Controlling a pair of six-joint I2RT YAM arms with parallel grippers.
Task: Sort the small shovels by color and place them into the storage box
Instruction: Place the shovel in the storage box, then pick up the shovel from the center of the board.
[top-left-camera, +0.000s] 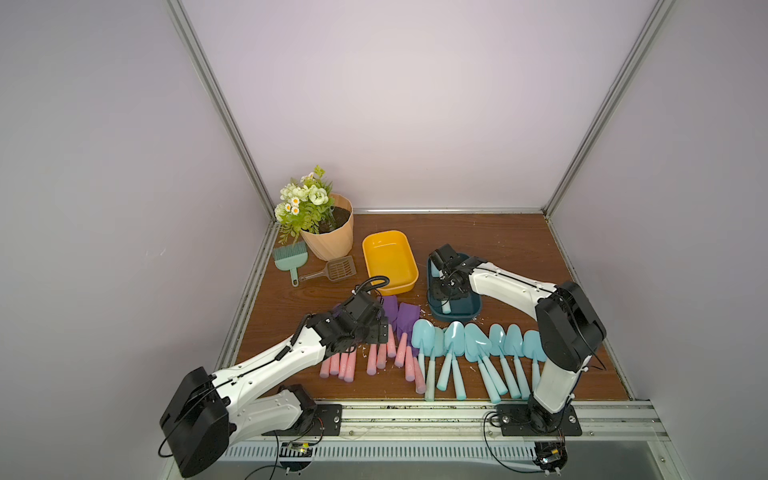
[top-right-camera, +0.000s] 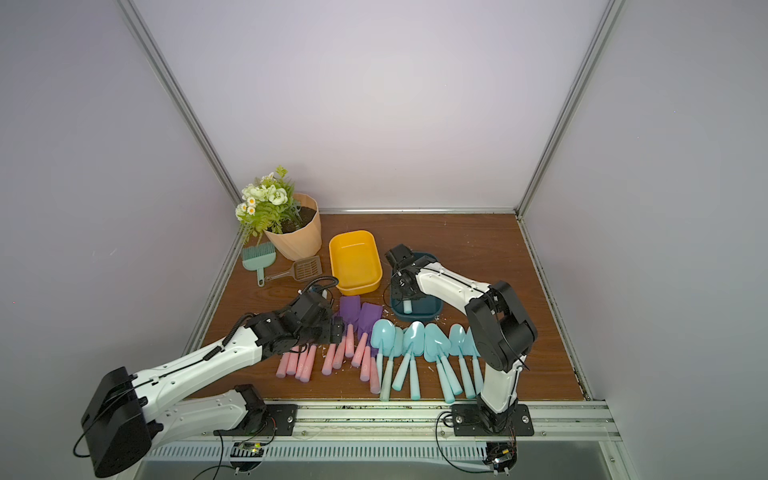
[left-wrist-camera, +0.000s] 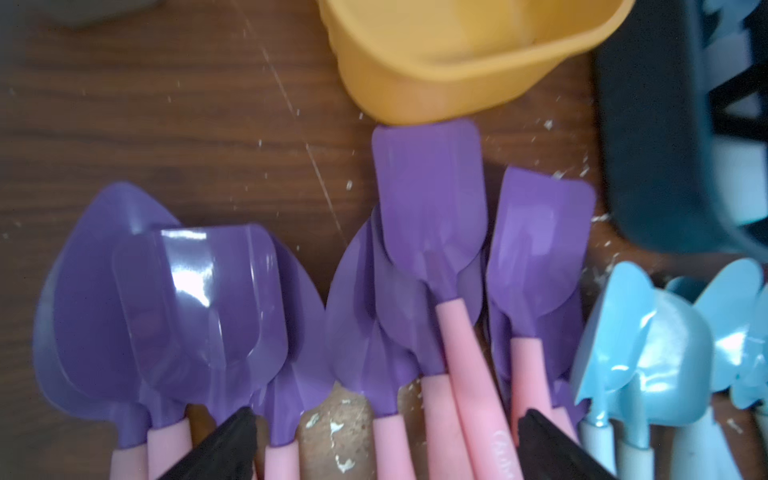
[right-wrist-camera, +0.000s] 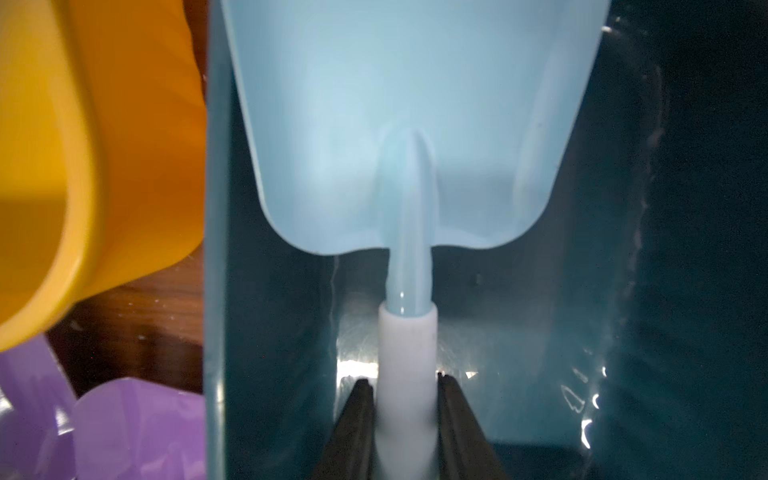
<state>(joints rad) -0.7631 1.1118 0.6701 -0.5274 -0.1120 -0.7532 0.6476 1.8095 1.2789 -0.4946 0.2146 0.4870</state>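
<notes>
Right end effector (right-wrist-camera: 405, 382): I see it clamping the handle of blue shovel (right-wrist-camera: 411, 124).
Shovel axis: along teal box (right-wrist-camera: 270, 332), blade pointing to the back wall.
Left end effector (left-wrist-camera: 386, 413): jaws spread wide.

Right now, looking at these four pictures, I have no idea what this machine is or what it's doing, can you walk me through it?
It is a robot: two white arms bolted at the edge of a wooden table, each ending in a black pincer. Two pictures look down from overhead and are nearly alike; the other two come from a camera on each wrist. On the table lie purple shovels with pink handles, light blue shovels, a yellow box, a dark teal box, a flower pot, a green brush and a brown scoop. The left pincer is open above the purple shovels, holding nothing. The right pincer is shut on the handle of one blue shovel, inside the dark teal box.
</notes>
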